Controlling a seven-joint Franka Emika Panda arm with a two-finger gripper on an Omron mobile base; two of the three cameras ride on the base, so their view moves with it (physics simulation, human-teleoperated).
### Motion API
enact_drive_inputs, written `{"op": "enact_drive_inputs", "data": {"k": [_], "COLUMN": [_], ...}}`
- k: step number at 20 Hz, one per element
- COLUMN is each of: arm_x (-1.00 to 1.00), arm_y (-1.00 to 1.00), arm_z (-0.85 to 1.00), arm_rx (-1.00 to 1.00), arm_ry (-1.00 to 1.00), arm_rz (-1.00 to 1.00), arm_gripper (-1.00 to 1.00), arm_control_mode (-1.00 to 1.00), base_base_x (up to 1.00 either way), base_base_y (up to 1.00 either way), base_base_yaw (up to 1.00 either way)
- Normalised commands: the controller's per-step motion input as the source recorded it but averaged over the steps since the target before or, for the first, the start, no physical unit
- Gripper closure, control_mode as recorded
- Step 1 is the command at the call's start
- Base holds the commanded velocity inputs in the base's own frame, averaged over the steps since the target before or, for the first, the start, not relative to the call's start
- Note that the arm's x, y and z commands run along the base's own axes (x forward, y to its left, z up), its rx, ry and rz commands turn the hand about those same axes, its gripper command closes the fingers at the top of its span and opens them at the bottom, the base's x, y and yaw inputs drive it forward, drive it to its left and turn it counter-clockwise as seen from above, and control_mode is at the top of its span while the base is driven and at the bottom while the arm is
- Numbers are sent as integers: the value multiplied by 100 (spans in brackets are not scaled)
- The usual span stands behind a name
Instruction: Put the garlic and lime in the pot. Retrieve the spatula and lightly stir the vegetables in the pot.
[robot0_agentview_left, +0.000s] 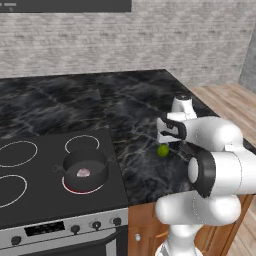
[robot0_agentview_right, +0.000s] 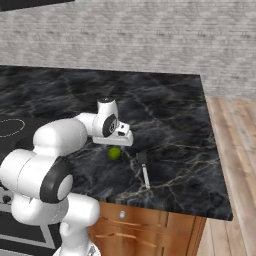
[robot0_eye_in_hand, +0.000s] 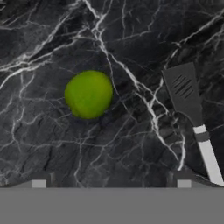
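Right, your gripper (robot0_eye_in_hand: 111, 183) hangs over the dark marble counter (robot0_agentview_left: 135, 107) with its fingers (robot0_eye_in_hand: 39, 183) spread wide and nothing between them. The lime (robot0_eye_in_hand: 89, 94) lies on the stone ahead of the fingertips, a little toward the left one (not touched). The spatula (robot0_eye_in_hand: 190, 111) lies beyond the right finger, blade away from you, handle running back past it. Off on the stove (robot0_agentview_left: 30, 192), the garlic (robot0_agentview_left: 83, 173) already sits inside the pot (robot0_agentview_left: 85, 170).
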Motion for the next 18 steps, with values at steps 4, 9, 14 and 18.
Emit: {"op": "enact_drive_inputs", "data": {"k": [4,9,14,18], "arm_x": [19,1,14,35], "arm_y": [18,18,0,1], "arm_z": [-24,-40,-44,-2], "arm_rx": [1,0,6,11], "arm_ry": [7,2,1,1], "arm_rz": [6,3,0,0], "arm_gripper": [-100,-100,-100,-100], "arm_control_mode": [-100,-100,-100,-100], "base_base_x": [0,0,0,0], "base_base_y": [0,0,0,0], "base_base_yaw": [0,0,0,0]}}
